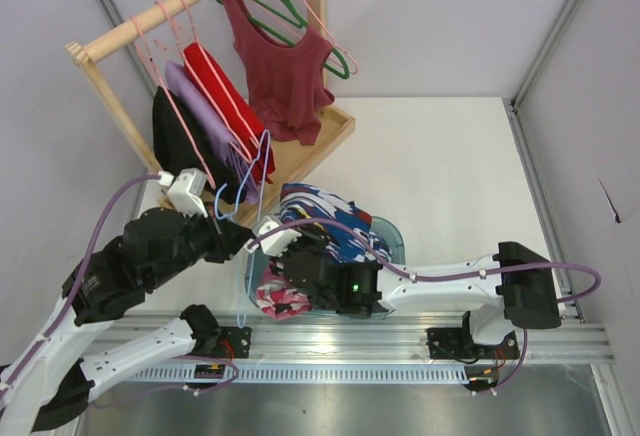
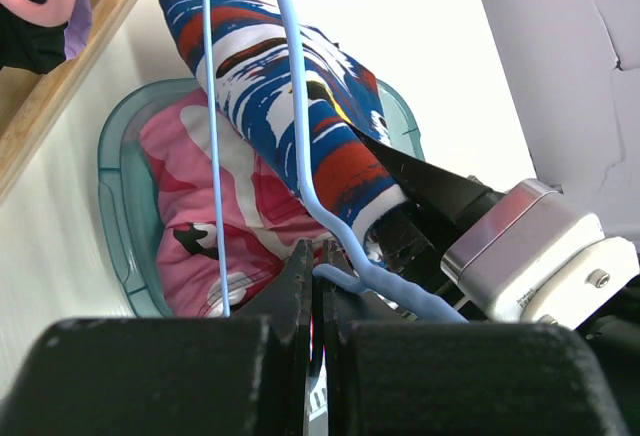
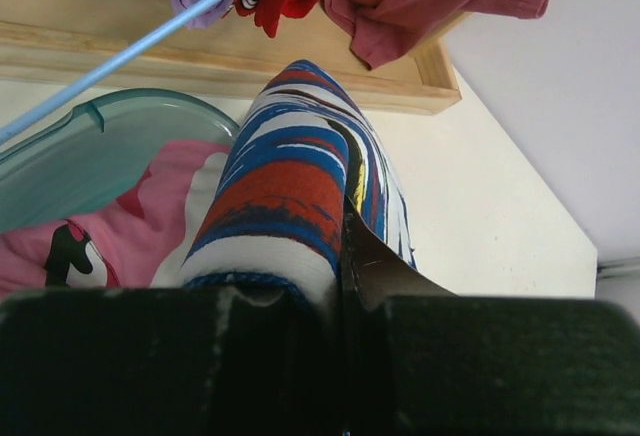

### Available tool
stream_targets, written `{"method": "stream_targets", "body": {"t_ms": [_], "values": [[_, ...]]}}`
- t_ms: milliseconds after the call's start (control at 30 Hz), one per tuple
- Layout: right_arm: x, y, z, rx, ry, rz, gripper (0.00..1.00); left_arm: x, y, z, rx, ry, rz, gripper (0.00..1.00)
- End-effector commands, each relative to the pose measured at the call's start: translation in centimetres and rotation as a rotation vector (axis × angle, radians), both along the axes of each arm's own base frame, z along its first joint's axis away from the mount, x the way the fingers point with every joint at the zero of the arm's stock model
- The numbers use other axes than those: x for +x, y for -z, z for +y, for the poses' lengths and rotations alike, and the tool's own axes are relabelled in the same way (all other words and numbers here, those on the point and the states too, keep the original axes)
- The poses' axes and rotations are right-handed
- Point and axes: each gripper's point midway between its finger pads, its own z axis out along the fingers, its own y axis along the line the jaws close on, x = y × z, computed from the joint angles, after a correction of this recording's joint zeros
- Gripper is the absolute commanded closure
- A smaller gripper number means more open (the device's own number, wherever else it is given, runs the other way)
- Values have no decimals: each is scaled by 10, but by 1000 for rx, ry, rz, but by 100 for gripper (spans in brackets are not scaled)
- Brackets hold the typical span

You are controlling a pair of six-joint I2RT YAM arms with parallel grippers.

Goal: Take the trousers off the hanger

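My left claw (image 2: 318, 261) pinched on hanger (image 2: 385, 284) wire; right claw (image 3: 340, 291) clamps trousers (image 3: 285, 171) over basin (image 3: 120, 126) rim; white table (image 1: 450, 176) beyond.

A teal basin (image 2: 113, 191) holds a pink camouflage garment (image 2: 200, 206) beside a wooden rack (image 1: 318, 146).

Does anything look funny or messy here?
The light-blue hanger is off the rack, pinched at a tilt by the left fingers, and the trousers stick out in a bunched roll from the right fingers over the teal basin.
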Motion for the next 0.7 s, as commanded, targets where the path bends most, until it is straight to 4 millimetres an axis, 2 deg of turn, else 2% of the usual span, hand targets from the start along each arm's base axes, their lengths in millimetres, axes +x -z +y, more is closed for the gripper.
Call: {"method": "stream_targets", "body": {"t_ms": [0,133,167,233,333,400,567,667], "values": [[-4,-51,20,213,-11,-15,100,-1,0,-3,-23,6,4,99],[-19,-34,25,124,-92,9,100,-1,3,-1,-27,-3,4,100],[-22,-21,22,51,-109,17,100,-1,4,-1,-24,-4,7,99],[-28,-11,19,-31,-132,7,100,-2,4,-1,-23,-1,4,99],[-31,6,3,-160,-135,23,100,0,4,-2,-14,3,2,99],[-40,15,-5,-224,-161,51,100,1,5,-3,-9,3,2,99],[-56,25,-22,-345,-198,63,100,2,5,-7,-16,13,1,99],[-52,27,-32,-418,-172,35,100,3,5,-11,-21,24,2,99]]}}
